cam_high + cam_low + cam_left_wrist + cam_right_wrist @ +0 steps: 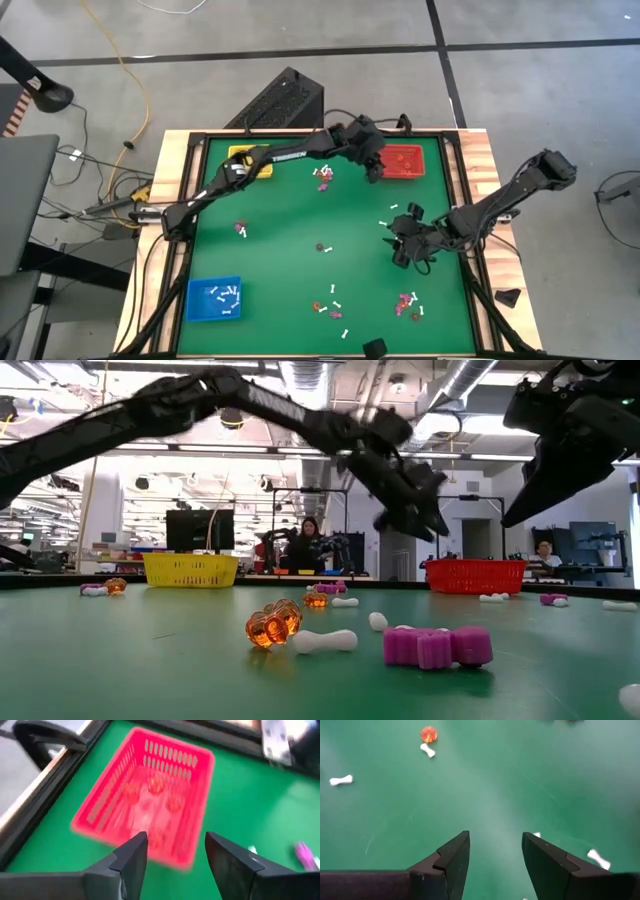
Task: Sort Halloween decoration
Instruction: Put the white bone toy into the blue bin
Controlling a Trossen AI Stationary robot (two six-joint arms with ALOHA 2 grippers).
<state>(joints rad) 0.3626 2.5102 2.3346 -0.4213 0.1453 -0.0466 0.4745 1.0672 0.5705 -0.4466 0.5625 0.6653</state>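
Closest to the low camera lie a purple trinket point(438, 646), a white bone point(323, 642) and an orange pumpkin piece point(273, 626) on the green bench point(290, 240). More of the Halloween decoration point(324, 176) is scattered over the mat: a cluster near 12 o'clock, a few bits near the middle, and others along the 5 to 6 o'clock edge.

My left arm reaches long and nearly straight from the 9 o'clock side across to the far 1 o'clock corner, wrist bent down, so my left gripper point(375, 168) hangs at the near rim of the red tray point(420, 171). Its fingers point(131, 856) stand apart with nothing between them (orange pieces lie blurred inside the tray).

My right arm comes in from 3 o'clock, elbow out beyond the bench edge, forearm angled toward the middle. My right gripper point(404, 248) hovers over bare mat with its fingers point(454, 856) spread and empty; white bones point(597, 859) lie near it.

A blue tray point(200, 310) sits at 7 o'clock holding white bones, a yellow tray point(238, 154) at 11 o'clock.
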